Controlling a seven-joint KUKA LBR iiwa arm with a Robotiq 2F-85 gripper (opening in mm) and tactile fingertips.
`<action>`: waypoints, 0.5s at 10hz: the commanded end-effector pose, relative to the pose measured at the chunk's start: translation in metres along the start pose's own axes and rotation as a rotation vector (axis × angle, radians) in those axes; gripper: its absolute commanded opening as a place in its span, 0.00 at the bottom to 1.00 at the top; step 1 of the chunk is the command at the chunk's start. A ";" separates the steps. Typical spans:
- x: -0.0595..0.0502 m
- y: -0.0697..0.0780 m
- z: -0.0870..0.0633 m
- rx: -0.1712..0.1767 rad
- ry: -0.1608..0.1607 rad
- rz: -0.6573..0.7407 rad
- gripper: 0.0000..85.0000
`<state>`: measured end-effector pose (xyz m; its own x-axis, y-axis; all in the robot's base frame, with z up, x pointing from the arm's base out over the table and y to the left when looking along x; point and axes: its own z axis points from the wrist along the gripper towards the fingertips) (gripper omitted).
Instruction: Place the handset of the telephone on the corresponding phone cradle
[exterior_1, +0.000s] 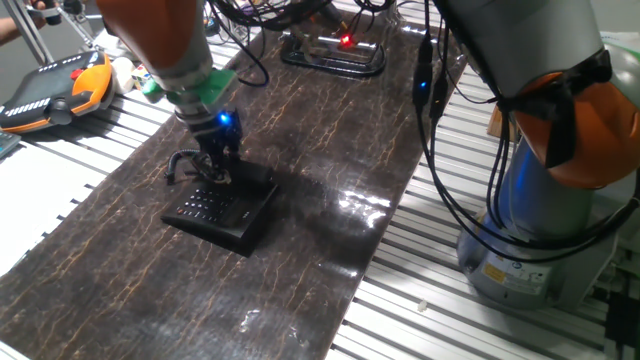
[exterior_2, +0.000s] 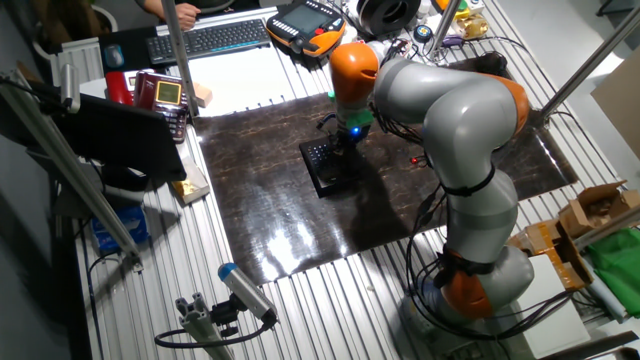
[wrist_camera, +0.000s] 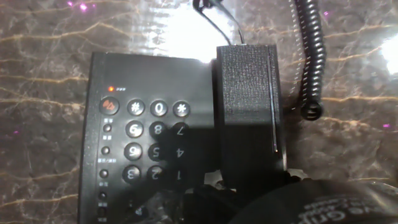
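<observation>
The handset (wrist_camera: 249, 106) lies along the phone cradle (wrist_camera: 281, 163) on the right side of the telephone (wrist_camera: 149, 143), its long axis parallel to the keypad's edge, coiled cord (wrist_camera: 311, 56) trailing right. Press it squarely down before letting go. I cannot tell whether the fingers (exterior_1: 214, 166) pinch it.

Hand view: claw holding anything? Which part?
Cannot tell for sure. The slim black plastic handset lies along the cradle side of the flat black desk phone; its near end runs under the claw, where the fingertips are hidden.
</observation>
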<state>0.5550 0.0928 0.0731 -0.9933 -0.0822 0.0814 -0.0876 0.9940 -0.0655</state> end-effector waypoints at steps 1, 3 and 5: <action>0.003 0.002 0.002 0.000 -0.003 0.003 0.38; 0.006 0.004 0.005 -0.009 0.000 0.007 0.38; 0.005 0.005 0.004 -0.013 0.003 0.011 0.38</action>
<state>0.5490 0.0970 0.0696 -0.9940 -0.0686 0.0856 -0.0734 0.9958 -0.0540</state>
